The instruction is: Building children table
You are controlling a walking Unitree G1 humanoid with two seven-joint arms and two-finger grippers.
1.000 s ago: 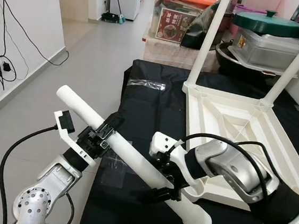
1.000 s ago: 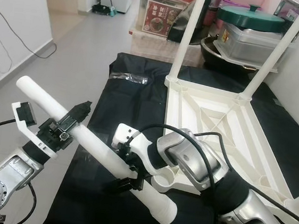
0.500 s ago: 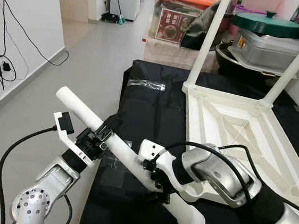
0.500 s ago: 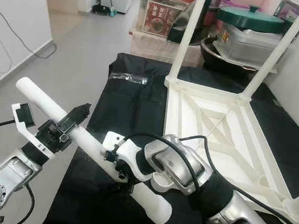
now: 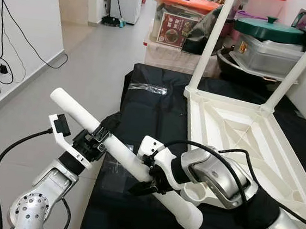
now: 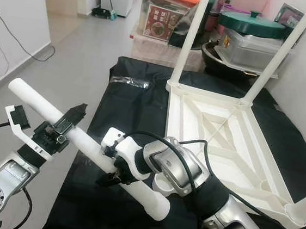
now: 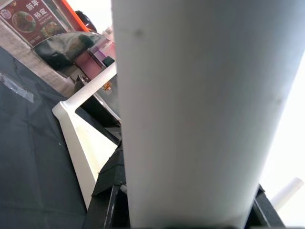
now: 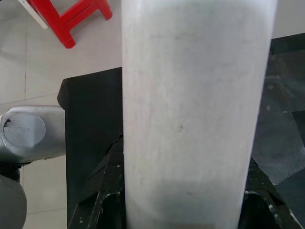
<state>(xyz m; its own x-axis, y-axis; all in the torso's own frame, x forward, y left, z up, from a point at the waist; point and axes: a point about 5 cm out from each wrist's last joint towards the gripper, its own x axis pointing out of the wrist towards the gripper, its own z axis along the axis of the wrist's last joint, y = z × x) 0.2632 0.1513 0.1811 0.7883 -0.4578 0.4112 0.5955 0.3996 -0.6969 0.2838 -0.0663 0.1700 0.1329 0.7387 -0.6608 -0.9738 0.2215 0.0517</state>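
Grey tiled floor point(image 5: 99, 49), black sheet point(image 5: 148, 108), upturned white table point(image 5: 239, 129) on it

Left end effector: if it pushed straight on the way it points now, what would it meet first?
The left end effector, shut on the white table leg, points forward and to the robot's right, low over the black sheet. On that line it would probably meet the upturned tabletop at its near edge first, though depth is unclear.

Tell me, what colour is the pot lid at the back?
Dark green pot lid, clearest in the left eye view.

Both arms reach forward; the left gripper point(image 5: 100, 137) and right gripper point(image 5: 147, 182) are each clamped around the same table leg point(image 5: 120, 153).
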